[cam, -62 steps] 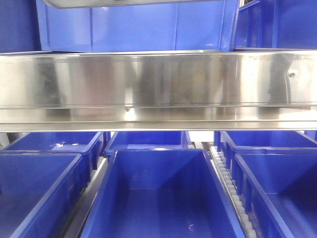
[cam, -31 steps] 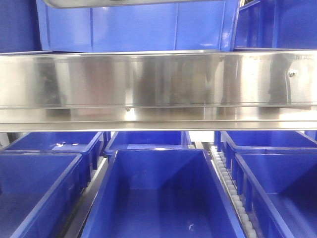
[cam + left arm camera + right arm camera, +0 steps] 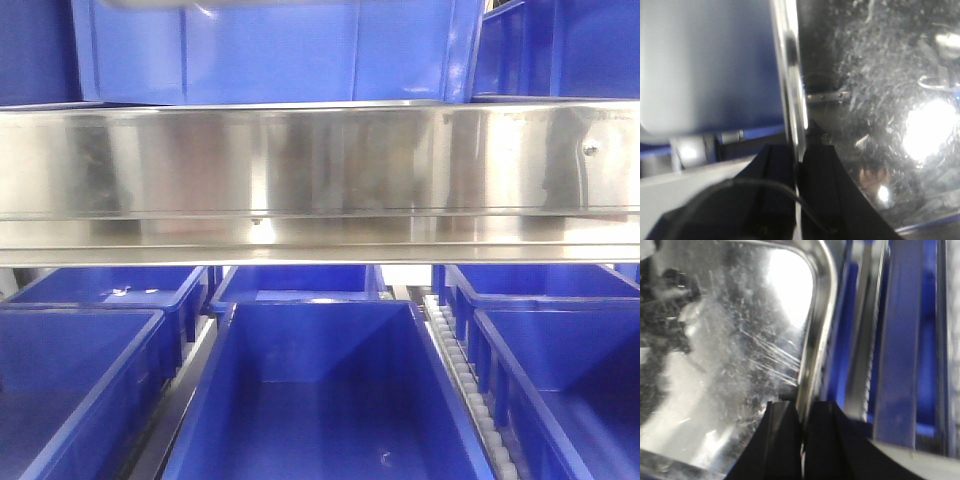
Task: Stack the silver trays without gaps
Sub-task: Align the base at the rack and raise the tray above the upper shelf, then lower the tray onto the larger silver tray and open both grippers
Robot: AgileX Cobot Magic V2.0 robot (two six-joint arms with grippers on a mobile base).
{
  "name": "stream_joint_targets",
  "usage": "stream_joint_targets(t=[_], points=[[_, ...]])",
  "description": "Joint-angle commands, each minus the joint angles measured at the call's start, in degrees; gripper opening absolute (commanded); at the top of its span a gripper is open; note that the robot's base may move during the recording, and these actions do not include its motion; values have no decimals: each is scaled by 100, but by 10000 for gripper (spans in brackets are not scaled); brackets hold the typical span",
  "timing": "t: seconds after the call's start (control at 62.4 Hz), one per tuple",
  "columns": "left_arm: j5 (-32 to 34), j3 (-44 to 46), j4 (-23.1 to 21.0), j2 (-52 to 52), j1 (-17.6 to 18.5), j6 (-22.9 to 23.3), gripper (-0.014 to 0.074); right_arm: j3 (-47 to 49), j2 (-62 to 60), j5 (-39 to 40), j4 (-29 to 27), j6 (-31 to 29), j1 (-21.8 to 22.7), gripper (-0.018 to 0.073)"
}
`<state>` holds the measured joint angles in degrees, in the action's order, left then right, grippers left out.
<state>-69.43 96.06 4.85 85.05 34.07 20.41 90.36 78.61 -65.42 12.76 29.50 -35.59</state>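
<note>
Both hands are pinching a tray rim: left hand (image 3: pixel 796 170) clamps the tray (image 3: pixel 880 100) edge at frame centre, right hand (image 3: pixel 802 430) likewise. Blue bins (image 3: pixel 320 400) lower in the front view look empty.

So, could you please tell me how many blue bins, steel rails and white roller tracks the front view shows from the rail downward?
blue bins: 6
steel rail: 1
white roller track: 1
Total: 8
</note>
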Motion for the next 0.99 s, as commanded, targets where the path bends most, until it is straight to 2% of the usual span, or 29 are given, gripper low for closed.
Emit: stream_joint_targets(t=[0.0,0.128,0.305,0.625,0.705,0.785,0.978], points=[[438,437,28,-21,-215,-136,-48,516,39,564,68,-95,105,55],[674,731,28,367,-600,-288,-48,941,559,540,50,-95,281,55],[921,731,26,831,-978,-328,-48,1027,1245,706,8,-90,389,55],[884,731,197,1398,-1065,-429,-44,1027,2184,905,13,-90,389,56],[860,731,225,1432,-1089,-440,1,1027,2261,905,7,-90,413,71],[871,731,246,1432,-1088,-447,80,1027,2280,910,7,-90,433,153],[871,731,269,1432,-1088,-488,445,1027,2279,905,18,-90,446,563]])
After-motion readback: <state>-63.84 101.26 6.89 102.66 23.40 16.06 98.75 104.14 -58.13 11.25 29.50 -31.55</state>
